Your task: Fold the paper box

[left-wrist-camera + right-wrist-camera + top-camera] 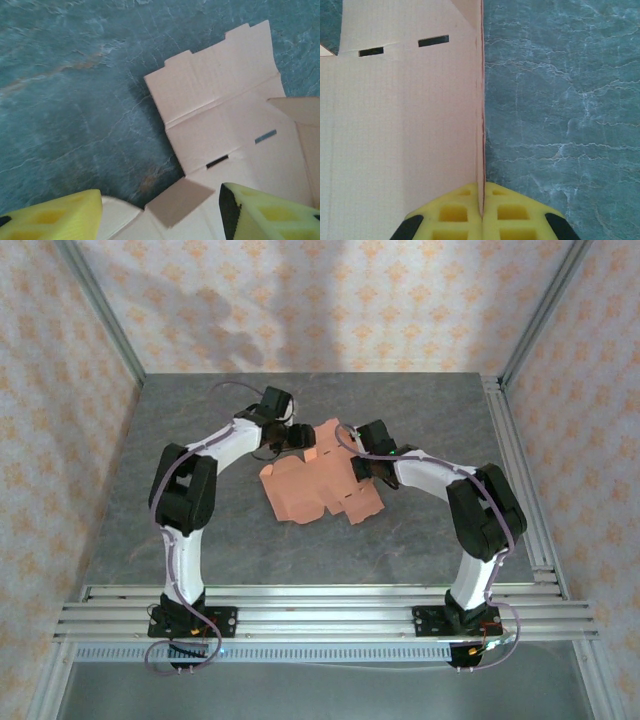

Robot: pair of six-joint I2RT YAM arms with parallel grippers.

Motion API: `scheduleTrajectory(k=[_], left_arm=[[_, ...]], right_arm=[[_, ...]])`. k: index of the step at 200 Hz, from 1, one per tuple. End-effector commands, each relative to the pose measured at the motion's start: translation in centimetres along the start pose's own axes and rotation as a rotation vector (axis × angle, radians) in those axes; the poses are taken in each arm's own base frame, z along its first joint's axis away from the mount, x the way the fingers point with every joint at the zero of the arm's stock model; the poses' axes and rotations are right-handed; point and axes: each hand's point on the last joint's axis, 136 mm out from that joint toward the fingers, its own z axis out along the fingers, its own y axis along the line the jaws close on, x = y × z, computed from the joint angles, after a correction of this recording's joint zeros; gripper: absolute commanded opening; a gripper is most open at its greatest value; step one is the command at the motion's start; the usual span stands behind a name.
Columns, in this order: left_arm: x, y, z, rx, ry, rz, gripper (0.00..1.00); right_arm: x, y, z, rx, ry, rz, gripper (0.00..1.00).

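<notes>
The paper box (310, 490) is a salmon-orange die-cut sheet lying mostly flat in the middle of the grey table, with some flaps raised. My left gripper (297, 437) hovers over its far left edge. In the left wrist view its yellow fingers (265, 212) stand apart, and a small raised flap (177, 200) of the paper box (225, 100) sits between them, touching neither. My right gripper (360, 470) is at the sheet's right side. In the right wrist view that gripper (481, 200) is shut on the thin edge of an upright panel of the paper box (395, 125).
The marbled grey table (430, 410) has patterned walls at the back and sides. An aluminium rail (320, 615) runs along the near edge, where both arm bases are bolted. Bare tabletop lies to the left and right of the sheet.
</notes>
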Motion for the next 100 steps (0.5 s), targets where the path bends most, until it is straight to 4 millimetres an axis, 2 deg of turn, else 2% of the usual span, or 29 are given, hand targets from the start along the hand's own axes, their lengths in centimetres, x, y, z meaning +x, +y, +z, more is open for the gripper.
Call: scheduleTrajectory(k=[1, 18, 27, 38, 70, 100], left_arm=[[-0.1, -1.0, 0.6, 0.066, 0.059, -0.014, 0.61], [-0.1, -1.6, 1.6, 0.104, 0.086, -0.029, 0.55], [0.1, -2.0, 1.8, 0.127, 0.098, -0.035, 0.47], [0.4, -2.5, 1.8, 0.146, 0.11, -0.036, 0.44], [2.1, -3.5, 1.3, 0.191, 0.136, -0.025, 0.45], [4.3, -2.4, 2.6, 0.175, 0.18, -0.059, 0.46]], right_arm=[[-0.7, 0.3, -0.9, -0.018, -0.028, -0.011, 0.0], [-0.4, 0.1, -0.8, -0.009, -0.013, -0.011, 0.0], [-0.3, 0.0, -0.7, 0.001, -0.009, -0.007, 0.0], [0.0, -0.2, -0.6, 0.01, -0.001, -0.003, 0.0], [0.1, -0.4, -0.2, 0.025, 0.023, -0.001, 0.0], [0.0, -0.3, -0.1, 0.027, 0.025, -0.002, 0.0]])
